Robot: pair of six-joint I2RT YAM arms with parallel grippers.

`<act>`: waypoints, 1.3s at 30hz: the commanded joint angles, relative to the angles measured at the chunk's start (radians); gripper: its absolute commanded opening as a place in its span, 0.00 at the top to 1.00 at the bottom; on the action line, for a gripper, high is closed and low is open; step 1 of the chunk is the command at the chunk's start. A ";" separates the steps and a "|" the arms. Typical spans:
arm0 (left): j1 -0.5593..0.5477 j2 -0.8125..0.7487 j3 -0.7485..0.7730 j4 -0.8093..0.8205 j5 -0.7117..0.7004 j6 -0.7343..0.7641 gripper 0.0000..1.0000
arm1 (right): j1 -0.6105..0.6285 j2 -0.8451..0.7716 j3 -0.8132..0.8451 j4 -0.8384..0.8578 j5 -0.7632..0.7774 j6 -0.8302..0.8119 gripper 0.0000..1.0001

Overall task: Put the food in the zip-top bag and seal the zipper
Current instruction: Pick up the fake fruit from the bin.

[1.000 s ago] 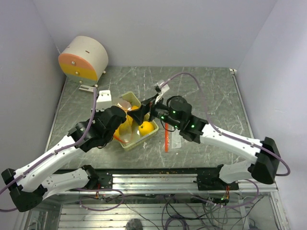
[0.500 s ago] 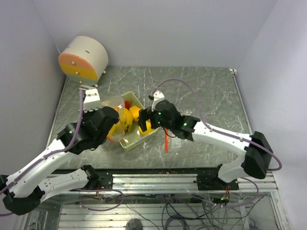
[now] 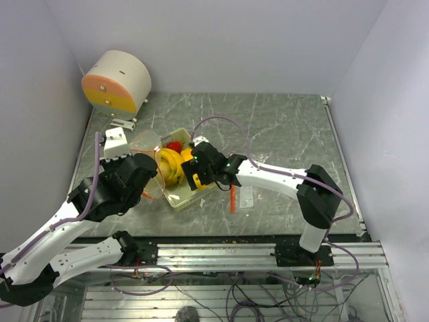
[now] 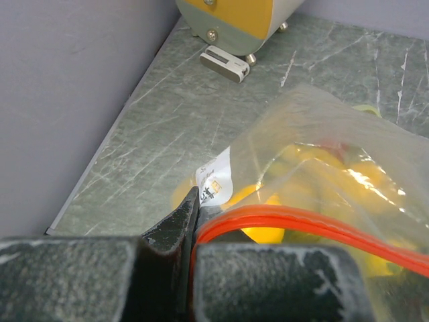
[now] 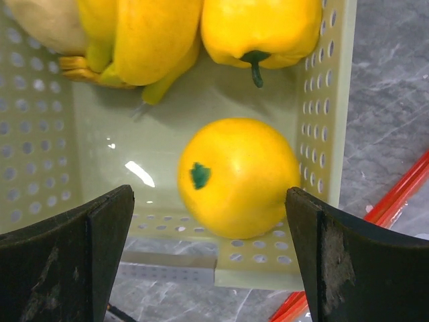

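My left tool point(image 4: 193, 201) is clamped on the zipper point(image 4: 301, 221) of the zip-top bag point(image 4: 322, 147), but my wide-open right tool point(image 5: 208, 194) may pinch the glossy round fruit point(image 5: 234, 178) off-centre and squirt it away

We see the left gripper point(image 4: 194, 216) at btm, jaws pinched tight on the red-orange zipper point(image 4: 301, 225) of the clear zip-top bag point(image 4: 315, 127). There's a white label point(image 4: 215, 181) on the bag nr the fingertips. Yellow food point(image 4: 322, 176) shows blurred thru the plastic. Marbled table point(image 4: 161, 127) beyond; orange-faced drum point(image 4: 234, 13) w/ a white block point(image 4: 225, 63) at top; grey wall point(image 4: 67, 87) on the left.
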 commanded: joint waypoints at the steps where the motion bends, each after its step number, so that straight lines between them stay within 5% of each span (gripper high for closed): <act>1: 0.005 -0.011 -0.004 0.029 -0.021 0.022 0.93 | 0.001 0.065 0.059 -0.085 0.067 0.006 0.05; 9: 0.005 -0.013 -0.021 0.055 -0.006 0.041 0.93 | 0.014 0.169 0.085 -0.087 0.096 0.002 0.06; 17: 0.004 0.006 -0.017 0.052 0.000 0.033 0.93 | 0.015 0.103 0.080 -0.058 0.113 0.000 0.39; 22: 0.004 0.019 -0.023 0.068 0.023 0.028 0.93 | 0.015 -0.080 0.041 0.023 0.060 -0.026 0.40; 27: 0.005 0.042 -0.032 0.100 0.056 0.029 0.93 | 0.013 -0.334 -0.064 0.224 -0.081 -0.060 0.40; 31: 0.004 0.065 -0.031 0.132 0.077 0.042 0.93 | 0.013 -0.516 -0.170 0.454 -0.334 -0.074 0.40; 39: 0.004 0.089 -0.039 0.233 0.121 0.094 0.93 | 0.014 -0.476 -0.239 0.806 -0.742 0.048 0.42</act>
